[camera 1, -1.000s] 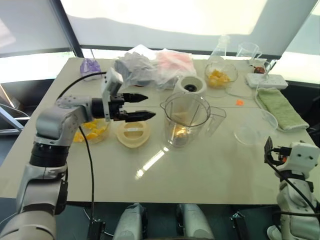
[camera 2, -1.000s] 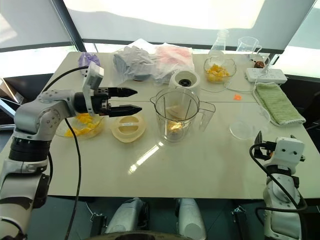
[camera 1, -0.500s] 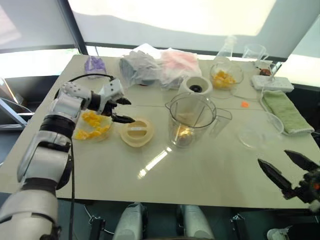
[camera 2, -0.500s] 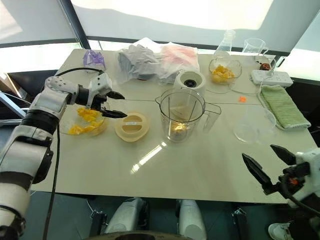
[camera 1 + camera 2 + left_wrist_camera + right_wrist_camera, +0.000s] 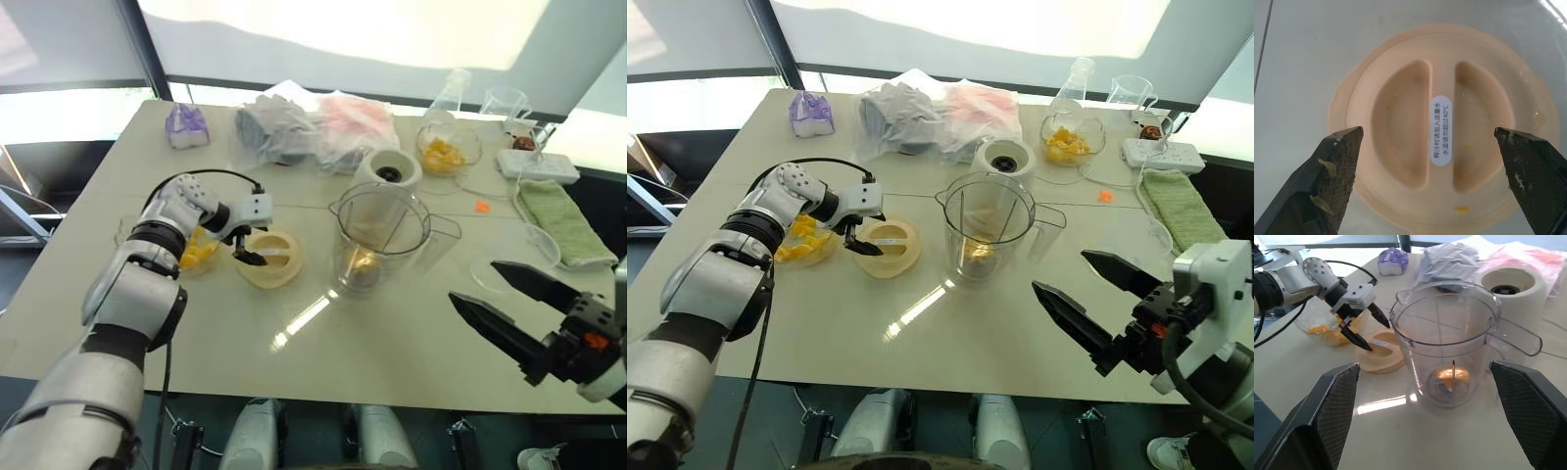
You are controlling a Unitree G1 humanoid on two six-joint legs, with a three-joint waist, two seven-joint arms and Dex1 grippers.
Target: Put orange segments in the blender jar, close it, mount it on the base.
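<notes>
Surface (image 5: 323, 343) carrying blender jar (image 5: 380, 240) at centre, orange segments (image 5: 1452, 375) in its bottom, base (image 5: 389, 169) just beyond at 12 o'clock. Lid (image 5: 267, 258) lying at jar's 9 o'clock, left pincer (image 5: 253, 245) spread wide over it. Right pincer (image 5: 1087, 294) spread wide and empty at jar's 4 o'clock.

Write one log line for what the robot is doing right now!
left tool: open, over lid | right tool: open, empty | blender jar: some orange segments inside, uncovered, off base

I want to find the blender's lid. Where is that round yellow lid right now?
The lid lies flat on the table's robot-left half, between the bowl of orange segments and the blender jar, right under the open left claw.
</notes>
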